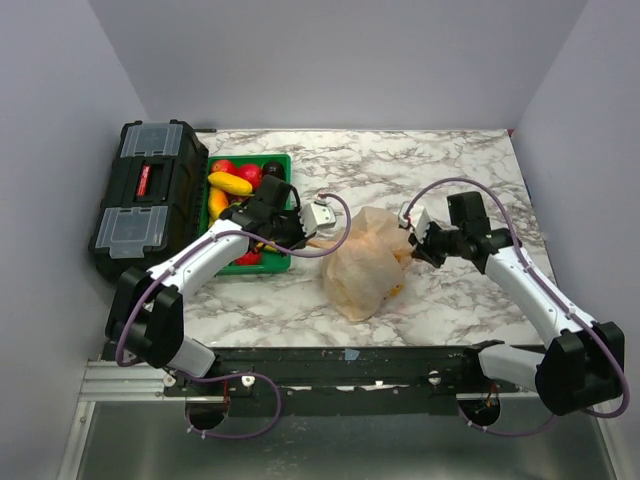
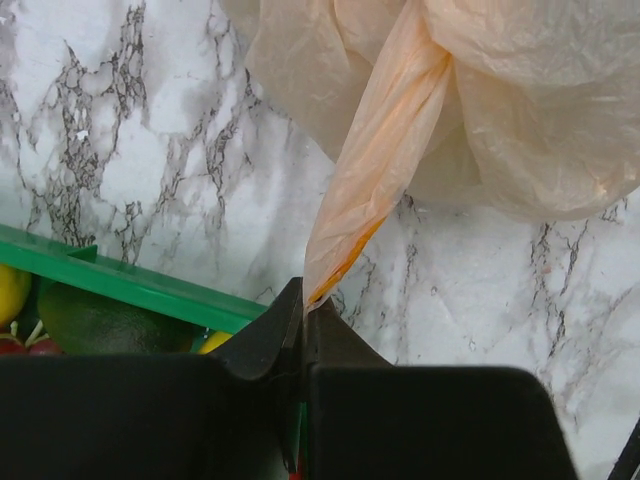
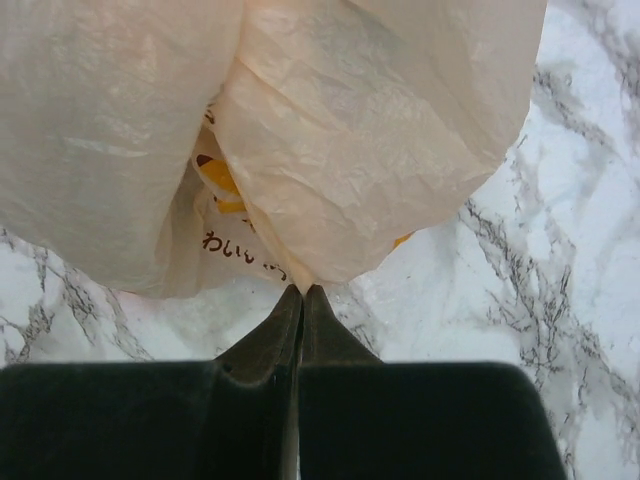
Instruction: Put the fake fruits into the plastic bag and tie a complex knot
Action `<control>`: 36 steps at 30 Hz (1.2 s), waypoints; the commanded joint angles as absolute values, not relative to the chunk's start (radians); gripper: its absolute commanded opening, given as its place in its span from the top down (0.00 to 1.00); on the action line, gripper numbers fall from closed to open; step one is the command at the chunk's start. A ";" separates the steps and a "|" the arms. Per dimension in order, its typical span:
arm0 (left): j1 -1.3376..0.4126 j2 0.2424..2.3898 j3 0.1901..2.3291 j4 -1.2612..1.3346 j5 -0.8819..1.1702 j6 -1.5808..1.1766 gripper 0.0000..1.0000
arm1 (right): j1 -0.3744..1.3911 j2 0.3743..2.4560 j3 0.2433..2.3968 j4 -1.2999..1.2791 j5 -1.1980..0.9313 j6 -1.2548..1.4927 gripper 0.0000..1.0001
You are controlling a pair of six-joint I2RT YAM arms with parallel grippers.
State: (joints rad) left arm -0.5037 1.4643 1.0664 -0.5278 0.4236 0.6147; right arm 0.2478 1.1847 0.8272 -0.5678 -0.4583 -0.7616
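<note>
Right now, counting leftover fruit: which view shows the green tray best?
Top external: most of the green tray shows, fruits inside, left arm crossing it. Left wrist catches only its rim; right wrist, none of it.

The plastic bag (image 1: 365, 265) is pale peach, the table (image 1: 450, 170) grey-veined white marble, the tray (image 1: 250, 158) green.

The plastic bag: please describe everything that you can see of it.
The plastic bag is thin, crinkly, translucent pale peach, with yellow-orange print. It sits bunched on the marble table. The left end effector pinches a stretched strip of it; the right end effector pinches a fold opposite.
</note>
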 commanded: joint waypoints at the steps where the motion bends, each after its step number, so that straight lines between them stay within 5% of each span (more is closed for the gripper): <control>1: -0.487 1.478 1.121 -0.521 0.441 0.561 1.00 | 0.229 1.181 0.900 -0.696 -0.552 -0.815 0.99; 6: -0.491 1.484 1.161 -0.520 0.485 0.509 1.00 | 0.229 1.199 0.916 -0.721 -0.512 -0.771 0.55; 14: -0.495 1.515 1.198 -0.529 0.500 0.519 1.00 | 0.230 1.255 0.929 -0.695 -0.542 -0.749 0.53; 19: -0.496 1.513 1.189 -0.523 0.515 0.503 1.00 | 0.229 1.282 0.884 -0.637 -0.588 -0.693 0.37; 25: -0.495 1.513 1.184 -0.509 0.523 0.471 1.00 | 0.229 1.295 0.835 -0.506 -0.545 -0.635 0.55; 30: -0.482 1.504 1.170 -0.462 0.473 0.380 1.00 | 0.230 1.265 0.824 -0.491 -0.434 -0.651 0.96; 36: -0.394 1.497 1.269 -0.531 0.354 0.260 1.00 | 0.222 1.127 0.844 -0.502 -0.292 -0.634 0.99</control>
